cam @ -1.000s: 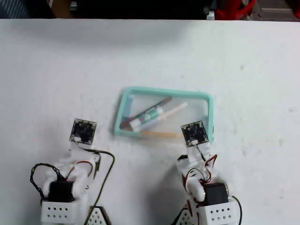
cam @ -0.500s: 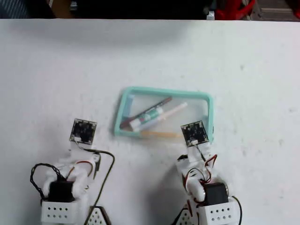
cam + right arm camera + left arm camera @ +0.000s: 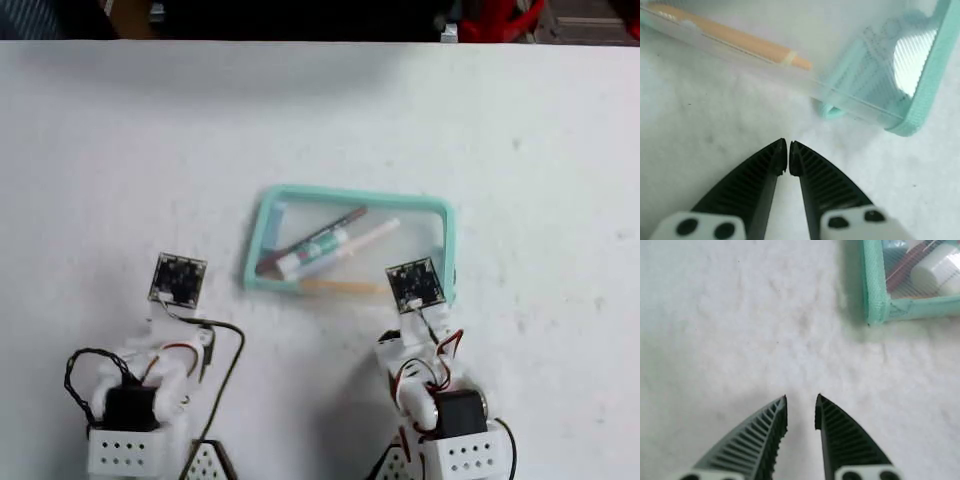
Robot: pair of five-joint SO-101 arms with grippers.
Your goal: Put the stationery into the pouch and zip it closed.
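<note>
Right wrist view: the pouch (image 3: pixel 850 65), stationery (image 3: pixel 740 42) inside, is seen lying crosswise just ahead of the right gripper (image 3: pixel 789 145), pinched shut and empty.

Bright, even light washes the white table (image 3: pixel 120 150) almost flat, and a dimmer band lies along its far edge. Shadows are soft and short. In the left wrist view a faint one hugs the pouch (image 3: pixel 350 194) just outside its teal rim. In the right wrist view its clear window carries a pale patch of glare.
</note>
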